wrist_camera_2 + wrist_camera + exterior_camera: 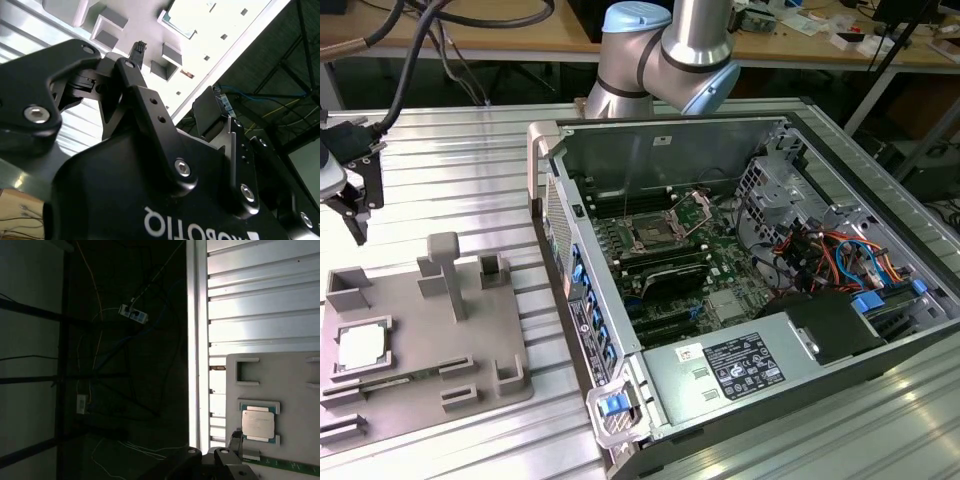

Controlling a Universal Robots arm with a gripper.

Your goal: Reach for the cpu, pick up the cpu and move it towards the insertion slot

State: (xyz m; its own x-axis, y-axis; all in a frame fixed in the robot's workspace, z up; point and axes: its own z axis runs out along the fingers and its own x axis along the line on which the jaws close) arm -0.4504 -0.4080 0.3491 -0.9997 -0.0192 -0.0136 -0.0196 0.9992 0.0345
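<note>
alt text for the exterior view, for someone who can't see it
The gripper hangs at the exterior view's left, clear of a grey tray where the cpu lies in its recess, untouched. Toward the exterior view's right, an open computer case shows the insertion slot on its green board.

In the exterior view, the left edge cuts off my gripper (362, 205) and the grey tray (420, 340). The insertion slot (653, 233) is large enough for me to make out its lever. In the first wrist view, the memory stick (292, 466) runs out of frame.
</note>
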